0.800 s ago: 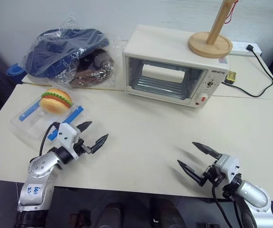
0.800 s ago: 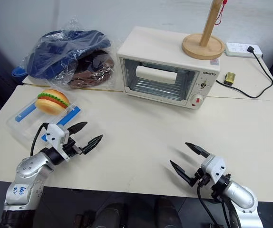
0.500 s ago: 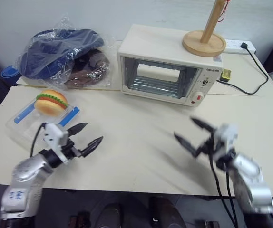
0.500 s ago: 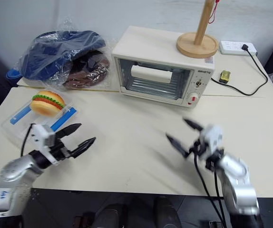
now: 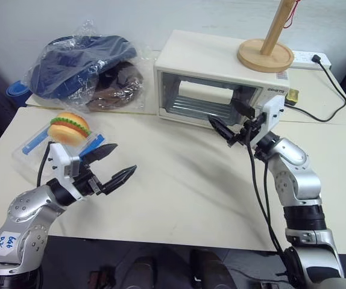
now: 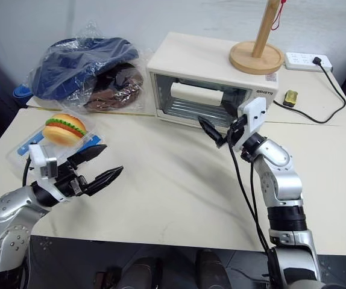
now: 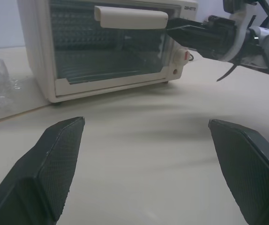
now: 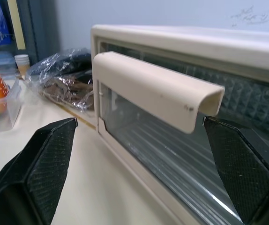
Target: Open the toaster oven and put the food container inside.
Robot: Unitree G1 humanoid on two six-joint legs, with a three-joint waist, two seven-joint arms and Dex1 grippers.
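My right pincer (image 5: 232,122) stands wide open in front of the cream-white, boxy metal toaster oven (image 5: 221,81), its black fingers either side of the smooth, curved cream handle (image 8: 155,91) on the closed glass door. If I close too low, I judge the fingers could slide off that rounded bar or knock the glass. My left pincer (image 5: 114,164) is open too, empty, near the shallow clear plastic food container (image 5: 43,150) with blue clips, which sits on the table's left part holding a toy hamburger (image 5: 69,126).
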